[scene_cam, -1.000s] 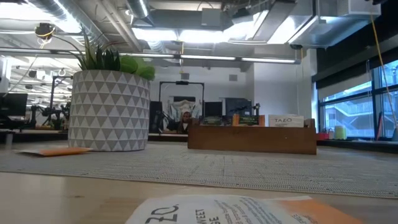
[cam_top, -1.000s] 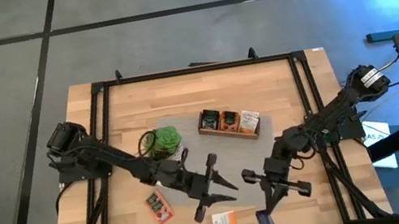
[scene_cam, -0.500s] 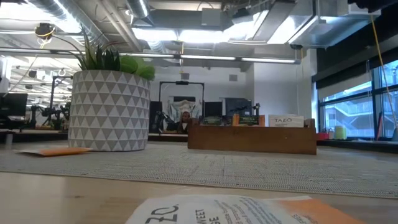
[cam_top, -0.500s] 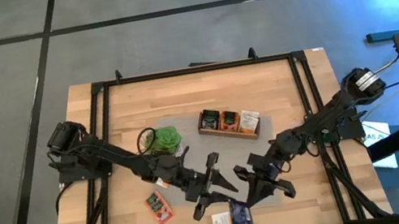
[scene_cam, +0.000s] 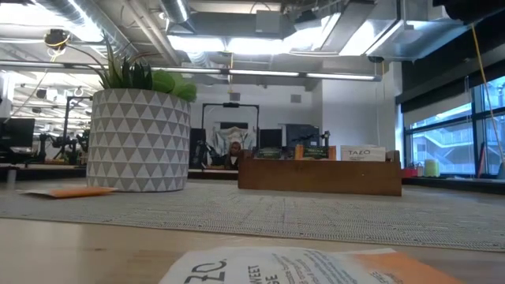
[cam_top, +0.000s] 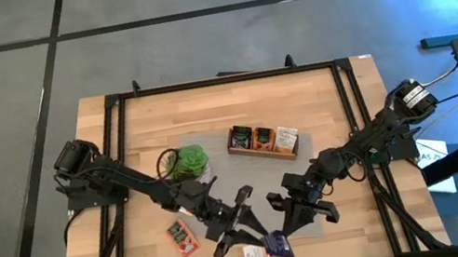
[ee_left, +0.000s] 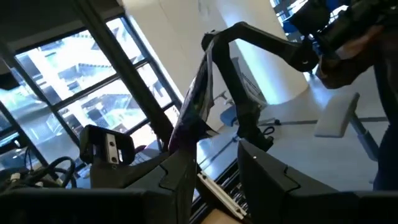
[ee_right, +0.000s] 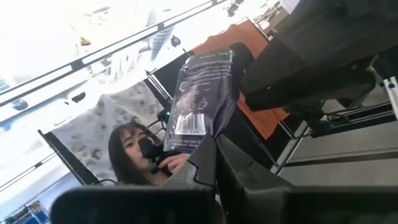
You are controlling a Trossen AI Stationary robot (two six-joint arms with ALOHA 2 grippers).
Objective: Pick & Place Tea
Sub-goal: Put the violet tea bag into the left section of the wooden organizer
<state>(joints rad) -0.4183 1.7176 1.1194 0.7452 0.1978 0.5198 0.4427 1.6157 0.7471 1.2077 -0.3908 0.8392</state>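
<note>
plant (cam_top: 186,162) left of wooden box (cam_top: 262,140) on mat (cam_top: 218,173), sachet (cam_top: 182,237) on table (cam_top: 317,94)

Bright overhead light, blown-out wrist views

A white and orange tea sachet (scene_cam: 300,267) lies flat on the bare wood of the table (scene_cam: 87,244), right at the near edge of the picture, its dark lettering partly readable. Behind it a grey woven mat (scene_cam: 260,207) covers the table. On the mat stands a plant pot (scene_cam: 138,140) patterned with grey and white triangles, with green leaves rising from its top. An orange sachet (scene_cam: 67,191) lies flat just beside the pot's base. Farther off sits a brown wooden box (scene_cam: 319,175) with sachets standing upright in it, their tops showing above its rim. Beyond the table, a person (scene_cam: 234,154) sits in the office.
</note>
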